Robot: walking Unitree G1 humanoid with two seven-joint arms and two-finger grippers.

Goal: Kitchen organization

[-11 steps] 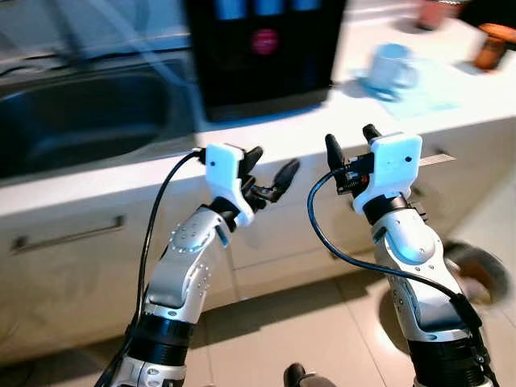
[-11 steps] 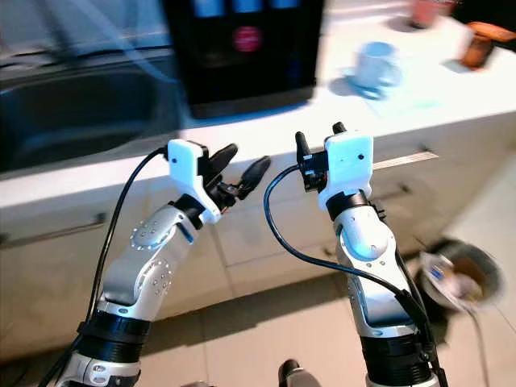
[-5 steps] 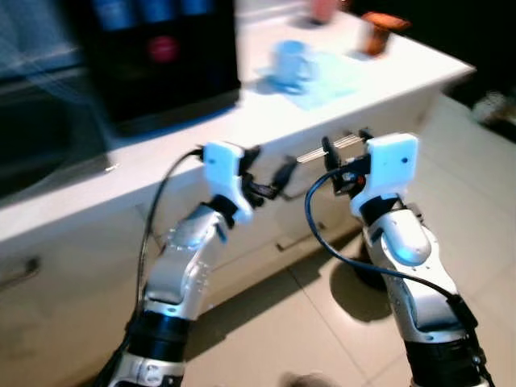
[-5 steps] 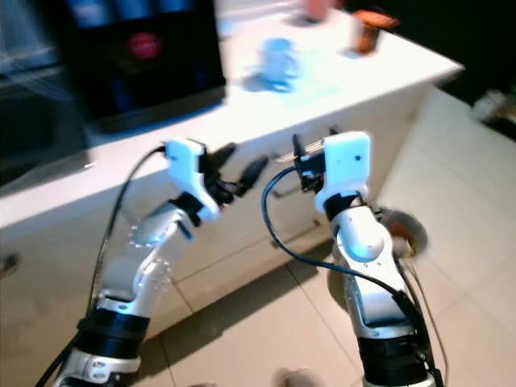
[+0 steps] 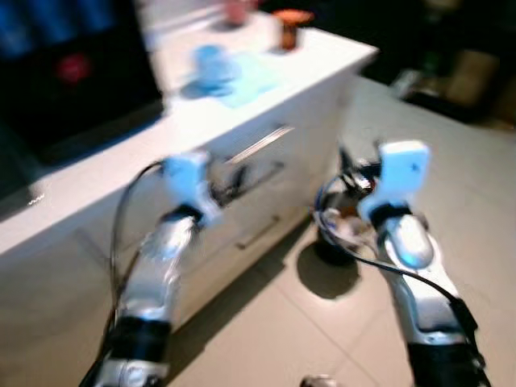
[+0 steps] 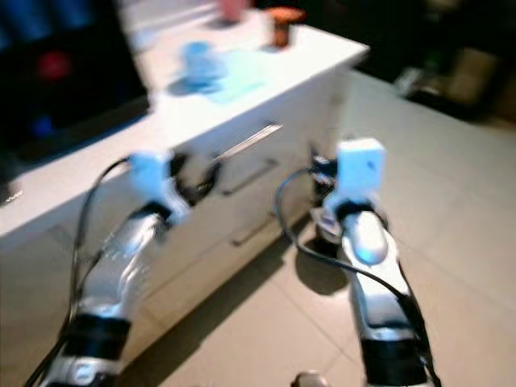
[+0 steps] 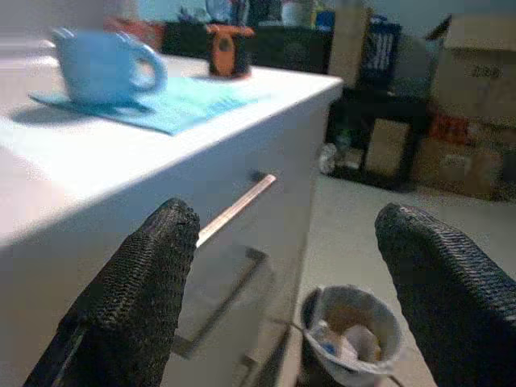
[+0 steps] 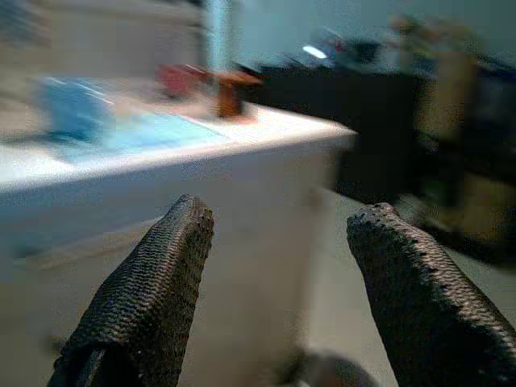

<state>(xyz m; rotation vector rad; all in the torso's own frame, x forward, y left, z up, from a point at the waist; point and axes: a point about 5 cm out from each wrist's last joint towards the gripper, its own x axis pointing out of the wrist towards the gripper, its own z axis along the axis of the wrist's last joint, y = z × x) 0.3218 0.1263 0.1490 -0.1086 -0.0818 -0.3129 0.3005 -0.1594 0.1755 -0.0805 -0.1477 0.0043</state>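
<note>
Both pincers gape; left pincer [image 7: 282,274] frames bin [image 7: 348,326].

You are looking at a counter [image 5: 201,121] running from 9 o'clock up toward 1 o'clock. A mug [image 7: 101,64] is sitting on a mat [image 7: 173,101] on the counter at about 11 o'clock, and a small jar [image 5: 288,28] is standing behind it near the counter's far corner. Drawer handles [image 7: 234,211] are lining the counter front below. A bin [image 7: 351,329] is sitting on the floor [image 5: 322,322] just beside the counter's end, around 4 o'clock. Boxes [image 7: 472,121] are standing farther back.
</note>
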